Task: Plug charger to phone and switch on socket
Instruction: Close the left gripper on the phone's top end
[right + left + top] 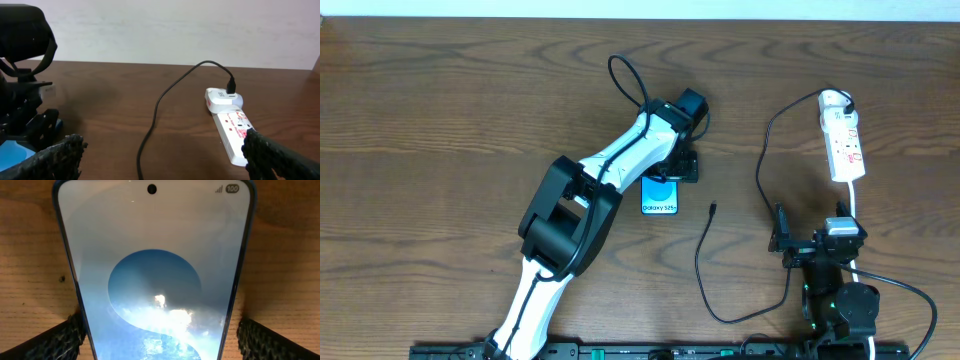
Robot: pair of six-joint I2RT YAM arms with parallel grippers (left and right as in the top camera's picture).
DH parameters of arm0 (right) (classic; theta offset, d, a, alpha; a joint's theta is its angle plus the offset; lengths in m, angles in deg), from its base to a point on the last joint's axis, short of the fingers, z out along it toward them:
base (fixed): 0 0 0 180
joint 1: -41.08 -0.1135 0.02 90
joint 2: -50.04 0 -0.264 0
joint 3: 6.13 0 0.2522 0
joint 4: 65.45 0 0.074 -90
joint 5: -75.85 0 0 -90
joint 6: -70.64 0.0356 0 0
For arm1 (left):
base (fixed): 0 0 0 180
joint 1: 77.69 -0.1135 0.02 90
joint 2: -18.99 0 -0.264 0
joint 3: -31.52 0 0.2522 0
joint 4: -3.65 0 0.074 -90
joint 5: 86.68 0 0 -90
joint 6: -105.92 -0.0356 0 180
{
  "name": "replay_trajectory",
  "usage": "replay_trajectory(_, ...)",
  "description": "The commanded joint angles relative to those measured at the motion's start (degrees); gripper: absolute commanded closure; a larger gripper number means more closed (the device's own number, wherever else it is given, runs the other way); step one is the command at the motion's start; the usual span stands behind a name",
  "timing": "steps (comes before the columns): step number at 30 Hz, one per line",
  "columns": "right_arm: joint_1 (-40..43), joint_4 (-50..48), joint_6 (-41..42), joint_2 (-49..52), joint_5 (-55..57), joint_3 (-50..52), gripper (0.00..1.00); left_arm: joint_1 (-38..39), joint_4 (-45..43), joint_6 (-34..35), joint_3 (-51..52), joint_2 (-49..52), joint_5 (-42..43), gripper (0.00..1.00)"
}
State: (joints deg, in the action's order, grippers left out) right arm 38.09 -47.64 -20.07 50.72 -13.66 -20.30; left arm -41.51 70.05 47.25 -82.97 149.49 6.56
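Note:
The phone (pixel 660 198) lies flat on the table with its blue screen up and fills the left wrist view (pixel 155 255). My left gripper (pixel 680 168) is open over the phone's far end, one finger on each side of it (pixel 160 330). The charger, a thin black cable (pixel 701 262), runs from the socket (pixel 843 140) in a loop, and its small free plug (pixel 713 209) lies right of the phone. My right gripper (pixel 812 238) is open and empty (pixel 162 155), near the socket (pixel 231 127) and the cable (pixel 155 115).
A thick white cord (pixel 895 282) runs from the socket's near end past my right arm. The cable's other end is plugged into the socket's far end (pixel 230 86). My left arm (pixel 570 210) crosses the table's middle left. A pale wall stands behind the table.

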Motion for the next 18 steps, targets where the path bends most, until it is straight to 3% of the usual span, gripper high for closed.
replay_trajectory(1,-0.4,0.2,-0.6,-0.3,0.5,0.1,0.01,0.2,0.2,1.6,1.9,2.5,-5.2,0.02)
replay_trajectory(12,-0.4,0.2,-0.6,-0.3,0.5,0.1,0.01,0.2,-0.7,2.9,4.0,2.5,-5.4,0.00)
replay_trajectory(18,-0.4,0.2,-0.6,-0.3,0.5,0.1,0.01,0.2,-0.7,2.9,4.0,2.5,-5.4,0.06)
